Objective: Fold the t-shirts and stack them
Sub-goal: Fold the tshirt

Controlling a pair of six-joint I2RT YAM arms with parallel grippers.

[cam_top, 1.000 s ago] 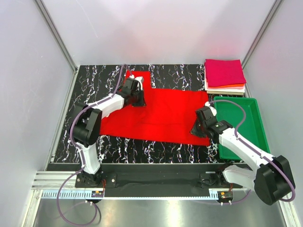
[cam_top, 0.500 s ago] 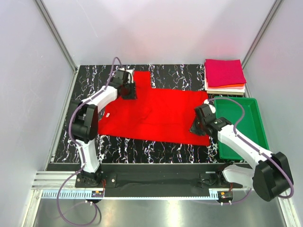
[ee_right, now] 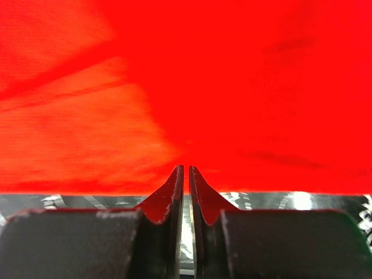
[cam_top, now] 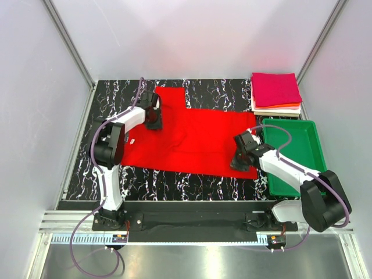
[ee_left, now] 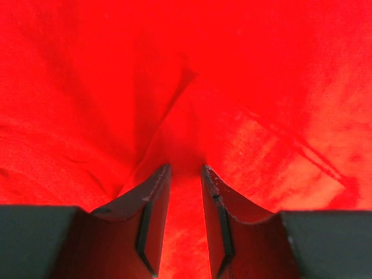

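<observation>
The biggest thing is the red t-shirt (cam_top: 197,142). It lies open and nearly flat, not folded yet, and both sets of fingers are on it. It is spread out like that, I think, so its sides can be turned over neatly.

The green tray (cam_top: 308,145) sits just to the outer side of the right fingers. It has nothing in it.

Past the tray, far ahead of the right fingers, is the stack of folded t-shirts (cam_top: 276,90). It has a magenta one on top, with orange and white edges peeking out under it. It waits in that far corner, out of the way, so the red one can go on top later.

The left gripper (ee_left: 185,167) is over the left part of the red shirt, in from its edges. Its fingers are a little apart with nothing caught between them. Wrinkles run out ahead of the tips, so the cloth is not quite smooth there.

The right gripper (ee_right: 186,168) is at the near hem. Its fingers are almost touching. Their tips reach just over the hem onto the cloth. I cannot tell whether they nip a bit of it or only press it down.

White walls (cam_top: 203,35) stand on three sides. The table (cam_top: 215,93) is black with white streaks, and a band of it shows right under the right fingers.
</observation>
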